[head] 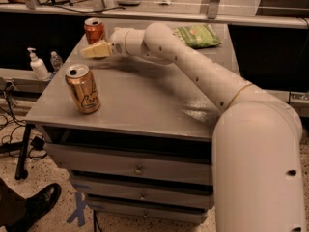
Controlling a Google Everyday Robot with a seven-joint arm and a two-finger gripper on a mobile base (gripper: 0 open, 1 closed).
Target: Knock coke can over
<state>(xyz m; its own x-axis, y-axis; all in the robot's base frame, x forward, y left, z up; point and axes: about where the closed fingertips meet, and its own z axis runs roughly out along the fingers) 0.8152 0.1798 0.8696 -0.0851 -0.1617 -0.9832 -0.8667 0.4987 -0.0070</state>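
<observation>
The coke can (pixel 94 30), red-orange with a silver top, stands upright at the far left of the grey table top (pixel 145 95). My gripper (pixel 89 50) reaches in from the right on the long white arm. Its cream fingertips sit just in front of and below the can, very close to its base. A gold can (pixel 83 88) with dark script stands upright near the front left corner, apart from the gripper.
A green packet (pixel 197 35) lies at the far right of the table. Drawers (pixel 137 168) are below the top. A soap dispenser (pixel 37 65) and a small bottle (pixel 56 60) stand on a ledge to the left. A shoe (pixel 36 207) is on the floor at lower left.
</observation>
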